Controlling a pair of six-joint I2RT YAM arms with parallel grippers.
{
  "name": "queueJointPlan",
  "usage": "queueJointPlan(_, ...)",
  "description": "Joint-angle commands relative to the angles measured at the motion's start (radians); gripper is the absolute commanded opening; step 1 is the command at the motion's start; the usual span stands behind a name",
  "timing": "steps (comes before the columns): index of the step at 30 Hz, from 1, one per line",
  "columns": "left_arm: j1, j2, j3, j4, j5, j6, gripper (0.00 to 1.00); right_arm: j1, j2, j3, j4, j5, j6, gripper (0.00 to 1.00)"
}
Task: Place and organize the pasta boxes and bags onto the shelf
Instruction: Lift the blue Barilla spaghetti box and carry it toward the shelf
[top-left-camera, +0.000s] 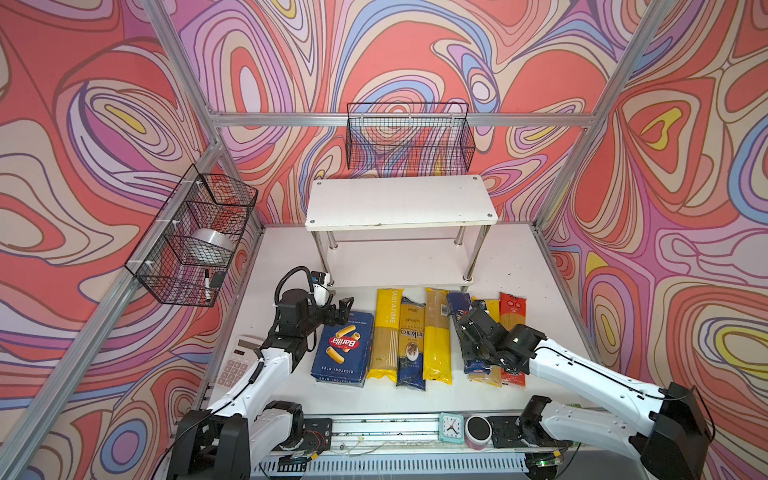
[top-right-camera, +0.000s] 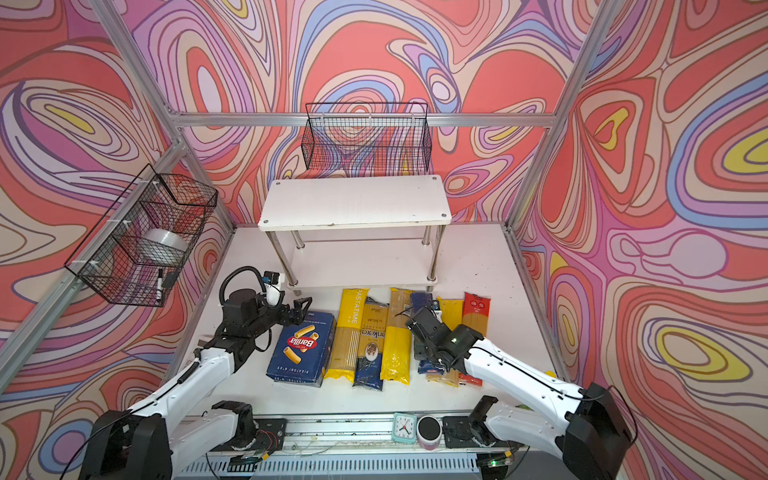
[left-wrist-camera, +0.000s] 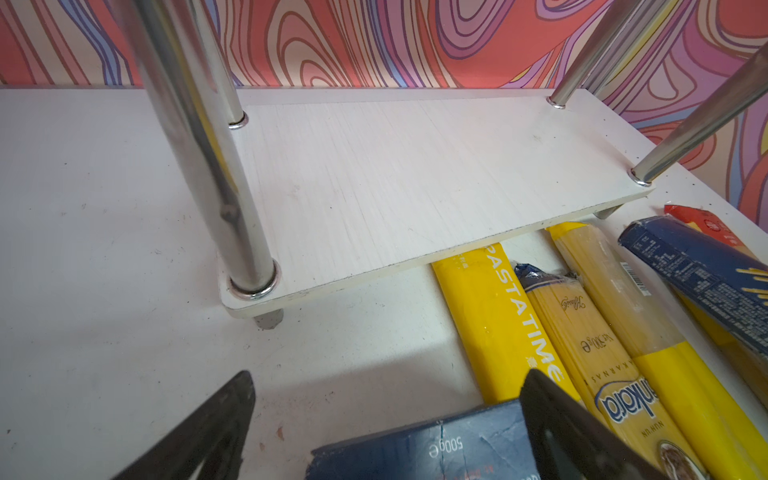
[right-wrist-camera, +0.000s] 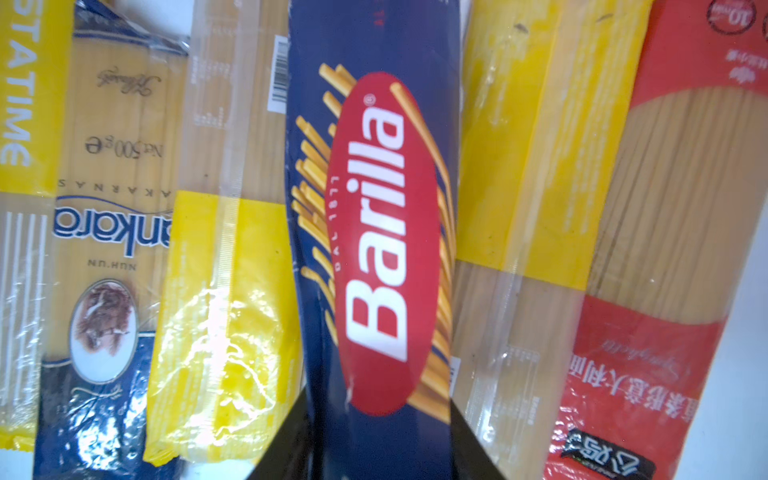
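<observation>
Right tool (right-wrist-camera: 378, 395): clamped across the narrow Barilla spaghetti box (right-wrist-camera: 374, 208), gripping its long sides so it lifts level, I reckon.
Left tool (top-left-camera: 344, 309): jaws apart, empty, hovering at the shelf-side end of the rigatoni box (top-left-camera: 343, 349), probably next up.
Its look: dark blue, red logo oval, held by the right tool above the bags (top-left-camera: 436, 332) on the table (top-left-camera: 415, 395), just before the shelf (top-left-camera: 399, 203).
Shelf: both boards bare.
</observation>
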Motion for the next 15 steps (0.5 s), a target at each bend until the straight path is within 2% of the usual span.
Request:
queueJointPlan(1,-0.007,-0.006,0.007,-0.006,-0.009,0.002,1.00,0.001,-0.039,0.077,0.028,0.071,-0.045,0.13)
queueJointPlan(4,-0.007,-0.007,0.007,-0.006,-0.009,0.002,1.00,0.001,-0.044,0.111,0.009,0.058,-0.095,0.13)
queueJointPlan(15,-0.007,-0.010,0.006,-0.004,-0.014,0.001,1.00,0.001,-0.089,0.205,0.056,-0.110,-0.316,0.10)
